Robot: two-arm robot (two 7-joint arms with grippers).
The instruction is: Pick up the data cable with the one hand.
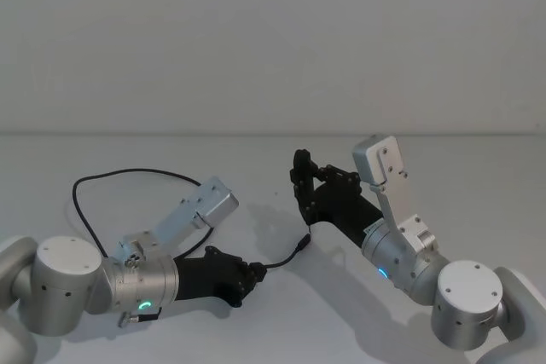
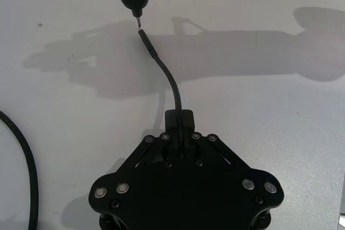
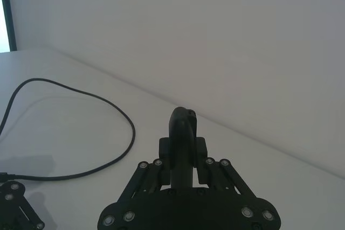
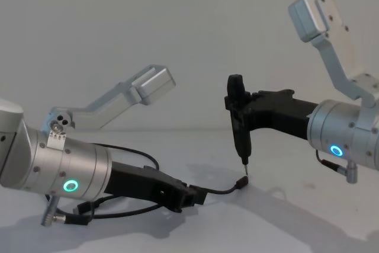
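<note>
The left end effector lay low over the white counter, its jaws clenched on the data cable close to one end. A short length of the cable stuck out past the jaws and ended in a small plug, which sat near the counter just under the metal tip of the pen-like tool. That tool was gripped upright in the right end effector, which hung above the plug and did not appear to touch it.

From where I stood, the grasp looked already made and the lift not yet done: most of the cable curved in a loose loop on the counter behind the left arm. The next move, I judged, called for a steady raise of the left arm, so the slack could come off the surface without snagging, and clear of the tool's tip.

I counted one cable, one tool and two end effectors.
</note>
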